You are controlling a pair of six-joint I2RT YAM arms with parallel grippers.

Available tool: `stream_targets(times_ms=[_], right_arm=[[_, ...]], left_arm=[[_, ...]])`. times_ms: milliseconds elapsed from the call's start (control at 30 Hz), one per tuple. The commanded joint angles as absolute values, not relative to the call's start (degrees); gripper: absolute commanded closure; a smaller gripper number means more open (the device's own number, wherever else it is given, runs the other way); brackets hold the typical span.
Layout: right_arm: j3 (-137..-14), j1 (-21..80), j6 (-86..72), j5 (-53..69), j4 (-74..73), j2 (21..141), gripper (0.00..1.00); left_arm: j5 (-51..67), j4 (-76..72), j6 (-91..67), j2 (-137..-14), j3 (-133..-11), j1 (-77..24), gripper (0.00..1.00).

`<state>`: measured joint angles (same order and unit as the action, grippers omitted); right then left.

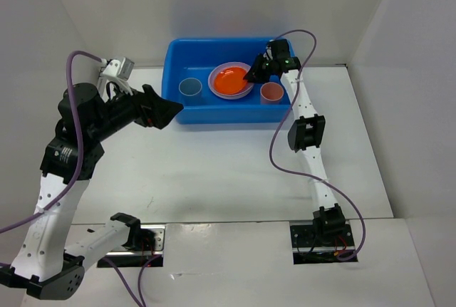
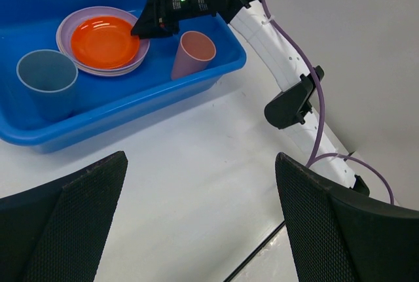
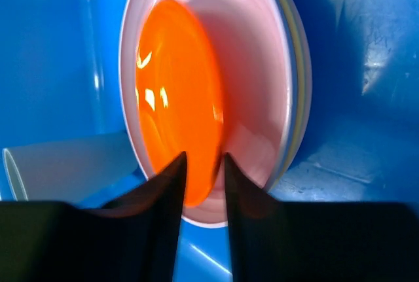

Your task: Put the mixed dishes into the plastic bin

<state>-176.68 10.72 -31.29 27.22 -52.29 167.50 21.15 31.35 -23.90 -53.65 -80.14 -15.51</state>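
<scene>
Sitting at the far side of the white table (image 1: 214,172), the blue plastic bin (image 1: 228,113) holds all the dishes that can be seen. Near the bin's middle lies a stack of plates with the small orange plate (image 1: 231,80) on top. The right wrist view shows it resting in the pink plate (image 3: 255,86), with the tan-yellow plate (image 3: 300,53) showing as a thin edge beneath. The left wrist view shows the lavender plate (image 2: 65,30) as a rim around the stack.

The light-blue cup (image 1: 191,88) stands mouth up in the bin's left part, apart from the stack. The salmon-pink cup (image 1: 271,92) stands mouth up near the bin's right wall, just beside the stack.

The right gripper (image 1: 251,74) reaches down into the bin over its right wall, a small green light glowing on its body. Its jaws are only narrowly parted and straddle the orange plate's right rim, one finger over the plate and one outside it. Whether the pads actually press on the rim cannot be told.

The left gripper (image 1: 171,111) hangs just outside the bin's front left corner, above the table. Its jaws are spread wide with nothing between them.

Purple cables (image 1: 274,143) trail from both arms in front of the bin.
</scene>
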Motion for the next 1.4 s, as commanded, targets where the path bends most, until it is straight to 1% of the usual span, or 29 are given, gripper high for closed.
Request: stream_targets(times_ms=[0, 33, 67, 133, 167, 233, 267, 367, 400, 500, 567, 600, 633, 700, 767, 867, 967, 1067, 1100, 1133, 1167, 1200, 1233, 1267, 1300, 1333, 1367], right_arm=[[-179.91, 10.99, -30.94, 28.30, -52.21, 163.92, 0.64], [-179.91, 10.99, -30.33, 28.30, -52.21, 163.22, 0.58], [-179.91, 10.99, -30.32, 28.30, -52.73, 161.47, 0.45], [-179.91, 10.99, -29.63, 28.30, -53.87, 159.10, 0.31], [-179.91, 10.99, -29.62, 27.78, -54.40, 156.12, 0.21], [-179.91, 10.99, -27.96, 26.02, -56.67, 152.42, 0.13], [-179.91, 10.99, -27.25, 24.88, -57.73, 148.14, 0.00], [-179.91, 13.26, -23.04, 13.83, -63.18, 140.39, 0.00], [-179.91, 14.05, -22.24, 7.53, -64.76, 135.40, 0.00], [-178.43, 16.87, -23.02, -0.93, -71.00, 126.76, 0.00], [-177.02, 20.64, -25.13, -6.73, -74.61, 123.50, 0.00], [-175.01, 22.39, -25.14, -12.25, -74.62, 119.66, 0.00], [-170.81, 26.59, -27.31, -14.22, -74.62, 117.88, 0.00], [-169.11, 31.00, -29.43, -19.65, -74.62, 114.54, 0.00], [-168.49, 37.40, -31.71, -22.57, -74.62, 112.60, 0.00], [-164.37, 41.82, -36.36, -24.26, -74.62, 106.02, 0.00], [-157.96, 42.36, -38.84, -23.03, -74.62, 99.77, 0.00], [-147.86, 42.89, -41.13, -21.71, -73.05, 93.62, 0.00], [-139.48, 43.67, -41.13, -21.71, -71.30, 91.52, 0.00], [-133.39, 43.68, -41.13, -21.71, -68.32, 84.97, 0.00], [-126.11, 44.38, -39.74, -19.01, -57.50, 80.20, 0.00], [-108.46, 44.38, -38.42, -16.20, -49.74, 74.59, 0.00], [-98.97, 44.38, -37.28, -12.52, -41.13, 68.44, 0.00], [-81.48, 43.78, -37.27, -5.87, -32.52, 54.98, 0.00], [-74.43, 42.99, -38.92, -5.80, -19.73, 48.58, 0.00], [-68.53, 42.28, -40.50, -5.80, -15.77, 42.77, 0.00], [-60.29, 41.67, -41.74, -7.72, -13.12, 32.80, 0.00]], left_arm=[[20.83, 29.79, -22.32, -52.82, -82.70, -15.21, 0.00], [20.83, 30.32, -22.32, -52.30, -82.71, -15.21, 0.00], [20.83, 30.32, -22.32, -52.29, -82.71, -15.21, 0.00], [20.83, 30.84, -22.32, -51.69, -83.32, -15.21, 0.00], [20.83, 30.85, -22.85, -51.68, -83.32, -15.21, 0.00], [21.35, 30.85, -23.37, -51.06, -83.32, -15.21, 0.00], [21.36, 30.85, -23.38, -50.46, -83.32, -15.21, 0.00], [22.15, 30.85, -23.91, -49.13, -83.32, -15.21, 0.00], [22.15, 30.85, -23.91, -48.35, -83.32, -15.21, 0.00], [22.76, 29.10, -25.40, -45.63, -81.74, -15.21, 0.00], [23.55, 27.96, -27.59, -44.83, -80.60, -15.21, 0.00], [24.69, 26.91, -28.29, -44.13, -79.29, -15.21, 0.00], [25.39, 26.37, -29.08, -44.12, -78.76, -15.21, 0.00], [27.32, 25.67, -31.02, -43.59, -77.97, -15.21, 0.00], [27.94, 25.66, -31.03, -43.07, -77.96, -15.21, 0.00], [27.95, 27.07, -31.03, -40.96, -77.96, -15.21, 0.00], [27.42, 26.46, -31.64, -38.50, -76.91, -15.21, 0.00], [28.65, 24.79, -33.49, -37.88, -74.71, -15.21, 0.00], [29.17, 24.79, -34.97, -37.88, -74.19, -15.21, 0.00], [29.18, 24.00, -34.98, -37.88, -73.40, -15.21, 0.00], [29.96, 23.99, -35.50, -37.88, -73.39, -15.21, 0.00], [29.97, 23.99, -35.51, -37.88, -73.39, -15.21, 0.00], [29.97, 23.99, -35.51, -37.88, -72.87, -15.21, 0.00], [29.97, 23.99, -35.51, -37.27, -72.86, -15.21, 0.00], [29.19, 23.99, -35.51, -37.27, -72.86, -15.21, 0.00], [29.18, 23.99, -36.12, -36.66, -72.34, -15.21, 0.00], [28.57, 23.99, -36.12, -36.65, -71.64, -15.21, 0.00]])
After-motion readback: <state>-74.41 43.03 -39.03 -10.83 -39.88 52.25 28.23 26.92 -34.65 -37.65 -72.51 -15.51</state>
